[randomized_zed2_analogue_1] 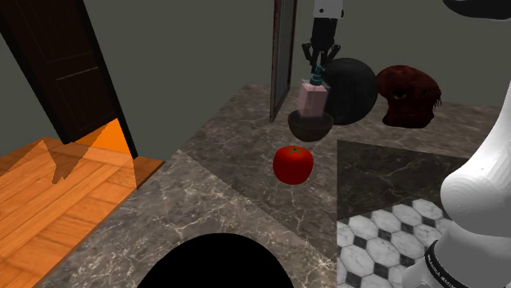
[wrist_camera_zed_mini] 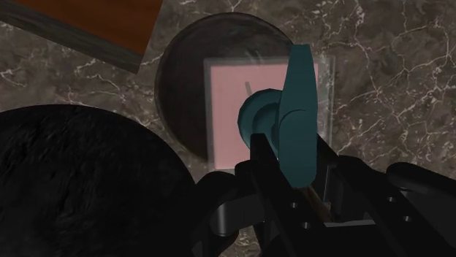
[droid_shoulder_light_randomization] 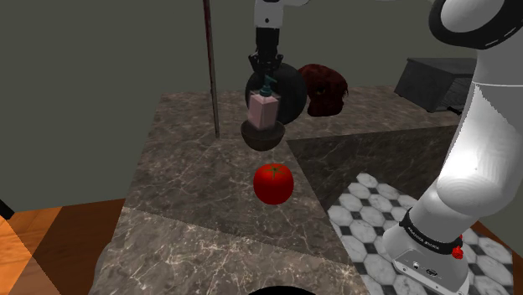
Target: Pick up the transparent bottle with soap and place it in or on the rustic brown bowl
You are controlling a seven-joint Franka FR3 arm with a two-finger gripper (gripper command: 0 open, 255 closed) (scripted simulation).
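- The desk (droid_shoulder_light_randomization: 193, 193) is dark marble and lies flat under the bowl. I judge there is no need to steady anything before letting go.
- A black ball (droid_shoulder_light_randomization: 293, 90) stands just behind the bowl, close to the claw. When it opens, the fingers should spread no wider than they need to, and the lift away should go straight up so nothing knocks the ball.
- The rustic brown bowl (droid_shoulder_light_randomization: 261, 137) sits on the desk in front of the ball. It is small and only a little wider than the bottle's base.
- The red tomato (droid_shoulder_light_randomization: 273, 183) is well apart on the near side and is no hazard.
- The transparent bottle (droid_shoulder_light_randomization: 264, 110), filled with pink soap, stands upright with its base down inside the bowl's rim. From the wrist view it looks off-centre over the bowl, so a slight nudge toward the middle would help before release.
- The claw (droid_shoulder_light_randomization: 267, 74) points straight down and pinches the bottle by its teal pump (wrist_camera_zed_mini: 298, 109). Judged from this, the step in hand is release, which should be slow because a tall bottle in a shallow bowl may tip.
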